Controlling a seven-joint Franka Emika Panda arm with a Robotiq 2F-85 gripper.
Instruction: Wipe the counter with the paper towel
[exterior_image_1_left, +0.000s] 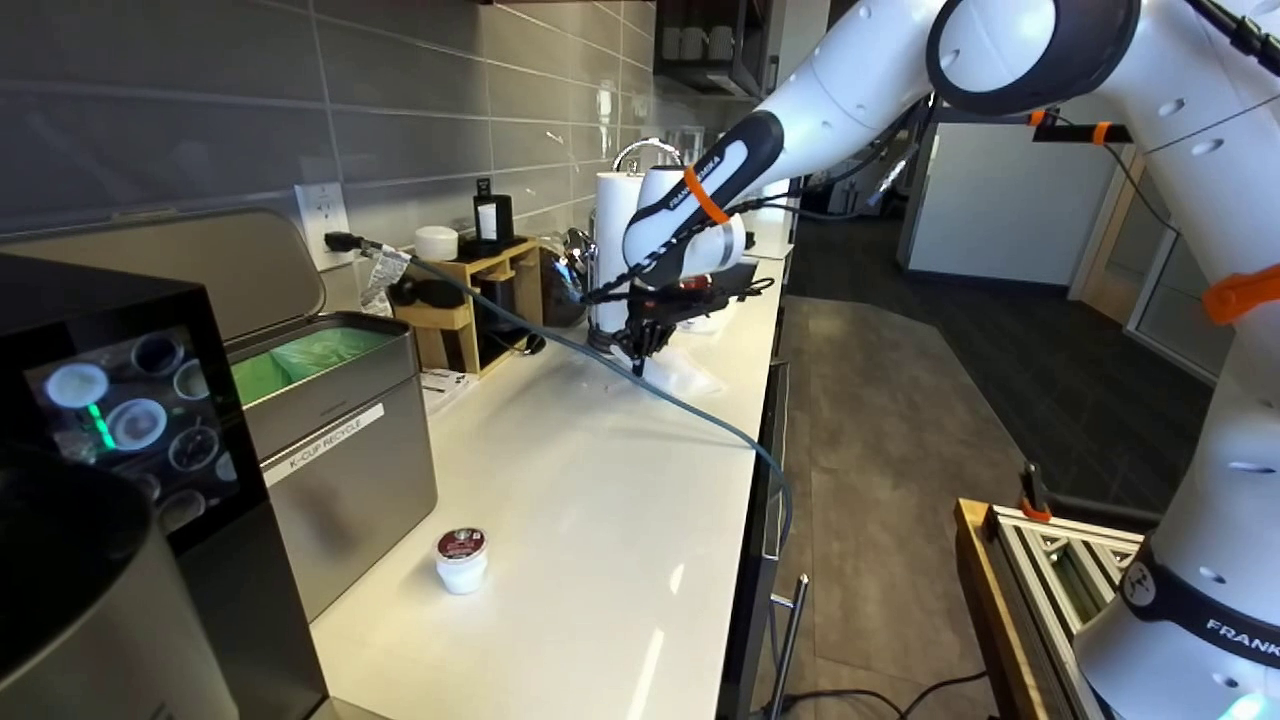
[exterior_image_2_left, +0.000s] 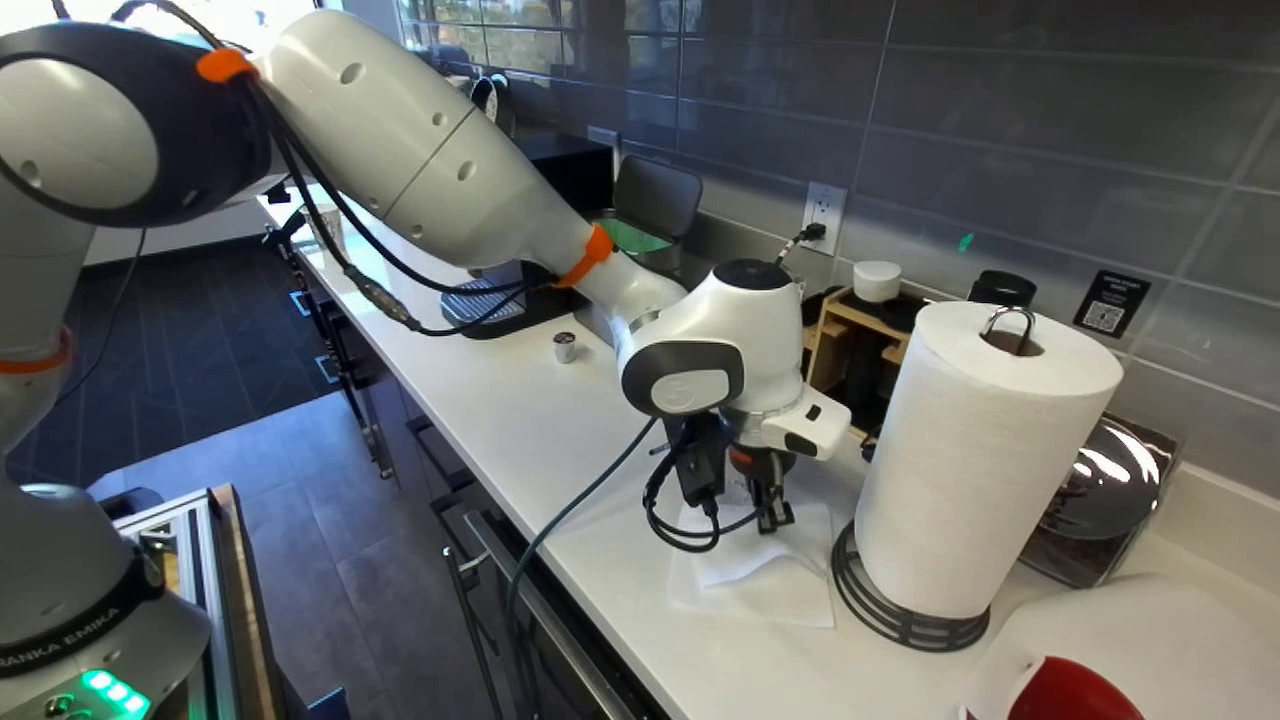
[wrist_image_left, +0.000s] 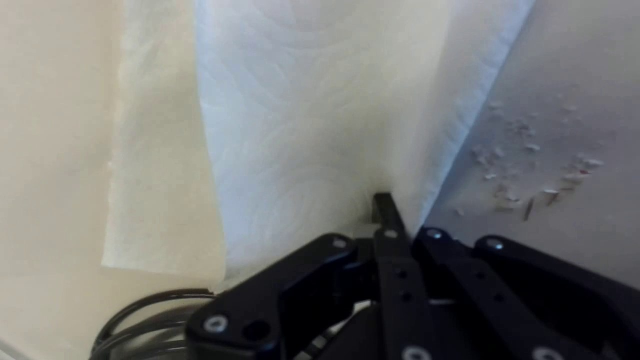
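Note:
The off-white counter (exterior_image_1_left: 590, 520) (exterior_image_2_left: 500, 395) runs lengthwise in both exterior views; part of it shows in the wrist view (wrist_image_left: 60, 150). The white paper towel (exterior_image_2_left: 750, 595) lies partly folded on the counter beside the upright roll; it also shows in an exterior view (exterior_image_1_left: 690, 375). In the wrist view the towel (wrist_image_left: 310, 125) runs up between the fingers. My gripper (wrist_image_left: 397, 215) is shut on the towel's edge, low over the counter. It also shows in both exterior views (exterior_image_1_left: 640, 365) (exterior_image_2_left: 775, 520). One fingertip is hidden behind the towel. Small crumbs (wrist_image_left: 525, 165) lie to the towel's right in the wrist view.
The upright white roll (exterior_image_2_left: 980, 470) stands close beside the gripper on a black wire base (wrist_image_left: 150, 320). A wooden rack (exterior_image_1_left: 465, 315) and K-cup bin (exterior_image_1_left: 350, 470) line the wall. A small white cup (exterior_image_1_left: 462, 572) stands on the counter. A blue-grey cable (exterior_image_1_left: 690, 405) crosses the counter's front edge.

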